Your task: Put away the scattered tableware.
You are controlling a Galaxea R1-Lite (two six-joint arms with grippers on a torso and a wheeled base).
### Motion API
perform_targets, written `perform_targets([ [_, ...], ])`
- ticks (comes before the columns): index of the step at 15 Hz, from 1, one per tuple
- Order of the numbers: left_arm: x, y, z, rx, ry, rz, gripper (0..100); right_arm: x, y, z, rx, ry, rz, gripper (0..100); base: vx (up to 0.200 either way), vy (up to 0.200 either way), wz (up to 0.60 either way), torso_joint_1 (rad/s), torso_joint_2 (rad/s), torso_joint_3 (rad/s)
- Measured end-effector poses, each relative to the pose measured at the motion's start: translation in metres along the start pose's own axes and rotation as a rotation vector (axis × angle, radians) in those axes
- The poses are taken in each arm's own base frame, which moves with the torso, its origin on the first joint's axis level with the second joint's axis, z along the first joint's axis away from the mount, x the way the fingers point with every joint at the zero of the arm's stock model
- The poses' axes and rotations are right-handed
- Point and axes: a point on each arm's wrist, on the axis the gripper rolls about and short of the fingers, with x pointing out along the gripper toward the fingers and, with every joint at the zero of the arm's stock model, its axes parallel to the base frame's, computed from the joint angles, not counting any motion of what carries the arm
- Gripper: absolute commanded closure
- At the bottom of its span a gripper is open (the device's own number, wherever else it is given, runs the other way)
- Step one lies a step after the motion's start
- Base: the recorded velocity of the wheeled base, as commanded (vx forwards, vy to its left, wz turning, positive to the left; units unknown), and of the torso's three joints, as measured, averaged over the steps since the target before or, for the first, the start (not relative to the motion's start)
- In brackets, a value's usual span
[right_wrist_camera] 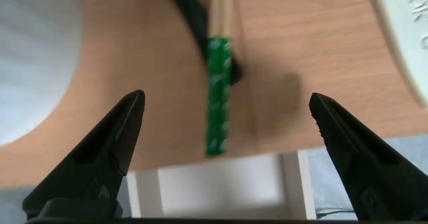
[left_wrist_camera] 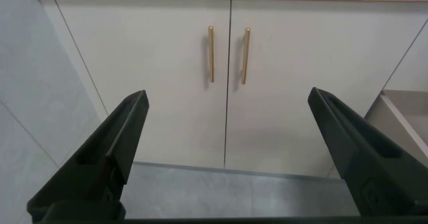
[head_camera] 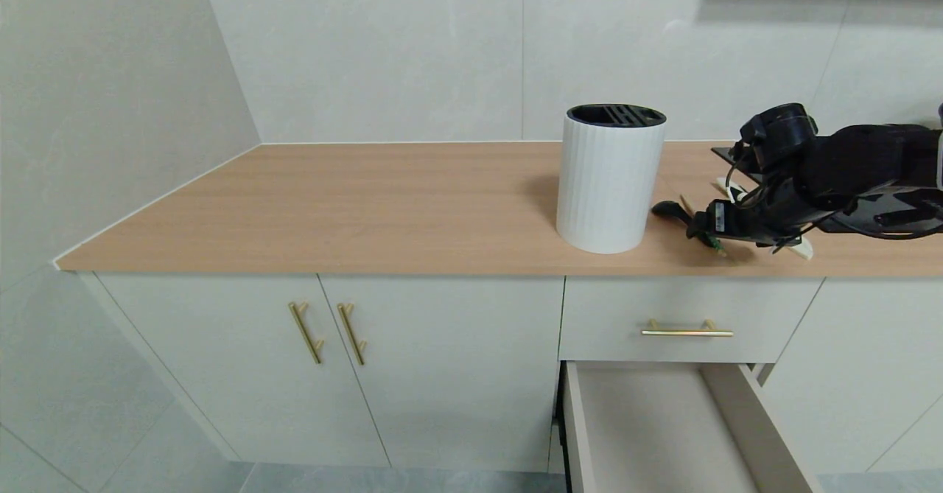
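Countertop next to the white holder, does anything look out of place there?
Yes. Green-tipped chopsticks and a black utensil lie loose on the countertop beside the white holder rather than standing in it. Below, one drawer hangs open.

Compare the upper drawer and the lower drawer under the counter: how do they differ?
The upper drawer is shut; the lower drawer is pulled out. The upper drawer shows its face and gold handle; the lower drawer shows its inside floor and walls. Both are pale cream.
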Motion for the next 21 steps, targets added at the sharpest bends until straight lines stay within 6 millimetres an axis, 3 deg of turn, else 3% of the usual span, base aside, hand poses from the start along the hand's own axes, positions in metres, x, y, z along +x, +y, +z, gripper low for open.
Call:
perform_targets([
  [1, 0.0, 0.0, 0.0, 0.0, 0.0, 0.0, 0, 0.003, -0.001, -0.001, 0.001, 0.003, -0.013, 0, 0.0, 0.0, 0.0, 0.0, 0.0, 0.0],
  [2, 0.0, 0.0, 0.0, 0.0, 0.0, 0.0, 0, 0.006, 0.0, -0.002, -0.001, 0.007, -0.018, 100, 0.0, 0.0, 0.0, 0.0, 0.0, 0.0],
  [10, 0.0, 0.0, 0.0, 0.0, 0.0, 0.0, 0, 0.007, 0.0, -0.001, 0.001, 0.006, -0.02, 100, 0.0, 0.0, 0.0, 0.0, 0.0, 0.0],
  [14, 0.0, 0.0, 0.0, 0.0, 0.0, 0.0, 0, -0.009, -0.003, 0.004, 0.027, -0.021, -0.011, 100, 0.0, 0.0, 0.0, 0.0, 0.0, 0.0],
  [18, 0.0, 0.0, 0.0, 0.0, 0.0, 0.0, 0, -0.06, -0.012, 0.0, 0.035, -0.04, 0.011, 100, 0.0, 0.0, 0.0, 0.0, 0.0, 0.0],
  [21, 0.0, 0.0, 0.0, 0.0, 0.0, 0.0, 0, -0.124, -0.025, -0.025, -0.001, -0.046, 0.074, 100, 0.0, 0.0, 0.0, 0.0, 0.0, 0.0],
])
